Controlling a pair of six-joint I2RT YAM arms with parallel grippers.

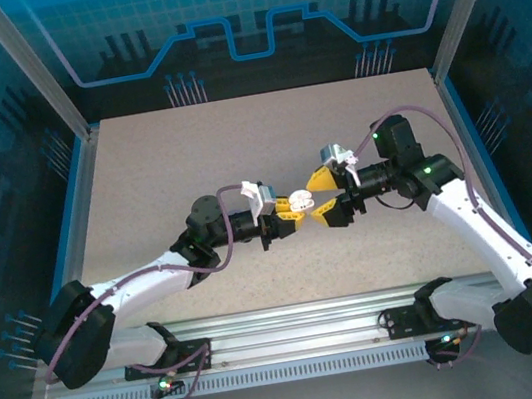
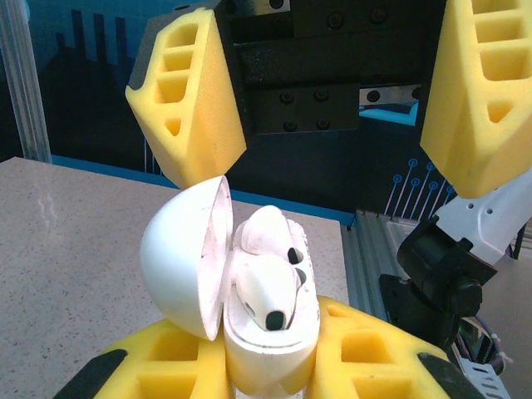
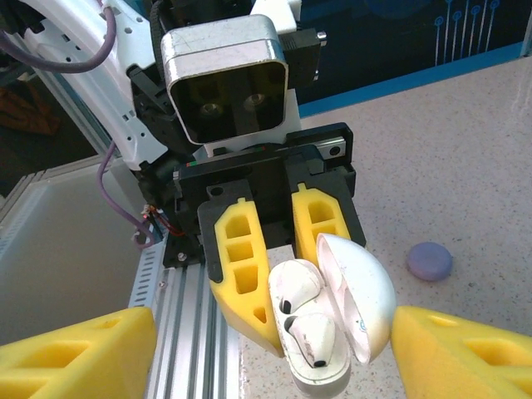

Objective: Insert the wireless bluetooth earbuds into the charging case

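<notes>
The white charging case (image 2: 270, 349) is pinched by its base between the yellow fingers of my left gripper (image 2: 270, 370), which is shut on it. Its lid (image 2: 183, 258) stands swung open. Two white earbuds (image 2: 266, 291) sit side by side in the case's wells, stems down. My right gripper (image 3: 274, 345) faces the case, open, with one finger (image 2: 195, 108) near the lid's edge and the other well off to the side. From above, the case (image 1: 297, 202) hangs over the table's middle between the left gripper (image 1: 284, 219) and the right gripper (image 1: 320, 197).
A pale purple disc-shaped case (image 3: 430, 261) lies shut on the speckled table (image 3: 465, 166) beyond the white case. The aluminium rail (image 1: 296, 321) runs along the near edge, and blue walls enclose the table.
</notes>
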